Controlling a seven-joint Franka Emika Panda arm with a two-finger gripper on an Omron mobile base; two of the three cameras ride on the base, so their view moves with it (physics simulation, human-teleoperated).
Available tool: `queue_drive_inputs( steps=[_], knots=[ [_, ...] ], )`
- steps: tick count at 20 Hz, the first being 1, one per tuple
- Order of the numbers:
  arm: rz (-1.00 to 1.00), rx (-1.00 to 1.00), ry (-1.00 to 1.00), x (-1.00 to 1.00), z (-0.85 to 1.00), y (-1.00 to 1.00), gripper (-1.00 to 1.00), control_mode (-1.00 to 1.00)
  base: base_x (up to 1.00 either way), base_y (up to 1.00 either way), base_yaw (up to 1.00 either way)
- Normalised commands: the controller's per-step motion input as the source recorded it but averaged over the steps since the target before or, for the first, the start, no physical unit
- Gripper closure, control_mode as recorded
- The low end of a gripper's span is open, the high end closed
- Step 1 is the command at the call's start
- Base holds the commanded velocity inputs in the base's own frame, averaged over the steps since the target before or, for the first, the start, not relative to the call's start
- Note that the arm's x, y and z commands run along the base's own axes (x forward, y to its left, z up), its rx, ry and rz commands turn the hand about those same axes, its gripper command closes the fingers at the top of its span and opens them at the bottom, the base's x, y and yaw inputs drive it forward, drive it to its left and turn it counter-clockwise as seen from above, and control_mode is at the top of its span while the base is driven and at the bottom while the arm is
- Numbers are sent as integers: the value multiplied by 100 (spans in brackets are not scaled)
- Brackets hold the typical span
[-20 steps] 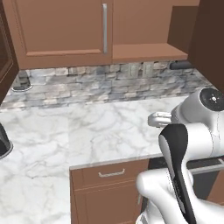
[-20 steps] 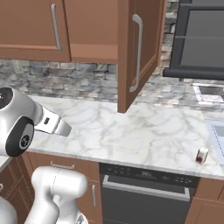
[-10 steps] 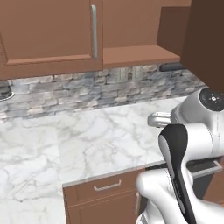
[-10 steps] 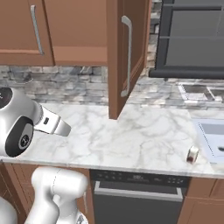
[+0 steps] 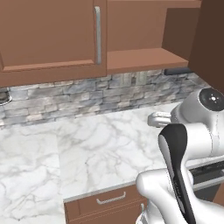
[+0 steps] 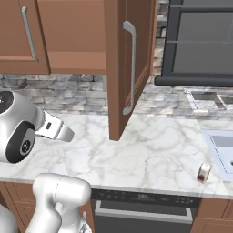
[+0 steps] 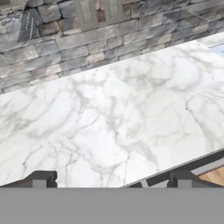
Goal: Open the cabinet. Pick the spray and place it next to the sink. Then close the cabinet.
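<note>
The cabinet stands open: its brown door (image 6: 119, 68) with a long silver bar handle (image 6: 132, 68) swings out over the marble counter, and its bare shelf (image 5: 144, 57) shows from the left side. The pale sink (image 6: 219, 144) is set in the counter at the far right. Just left of it stands a small pale bottle-like thing with a red part (image 6: 203, 172), which looks like the spray but is too small to be sure. My gripper (image 7: 111, 180) is open and empty, held low over the counter near its front edge.
A closed cabinet door with a bar handle (image 5: 97, 35) is left of the open one. A dark-framed window is at the upper right. A stone backsplash (image 7: 87, 39) runs behind the counter. Drawer fronts (image 5: 109, 200) sit below.
The whole picture has shifted in both base views, so the base has driven. The arm keeps its pose and the gripper stays open.
</note>
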Motion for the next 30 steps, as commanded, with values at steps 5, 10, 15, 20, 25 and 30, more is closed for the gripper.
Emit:
queue_drive_inputs(
  steps=[5, 10, 15, 20, 25, 30],
  knots=[
    [0, 0, 0, 0, 0, 0, -100, 100, 0, 0, 0],
    [0, 0, 0, 0, 0, 0, -100, 100, 0, 0, 0],
    [0, 0, 0, 0, 0, 0, -100, 100, 0, 0, 0],
    [0, 0, 0, 0, 0, 0, -100, -100, 0, 0, 0],
    [0, 0, 0, 0, 0, 0, -100, -100, 0, 0, 0],
    [0, 0, 0, -1, 0, 0, -100, -100, 0, 0, 0]
  ],
)
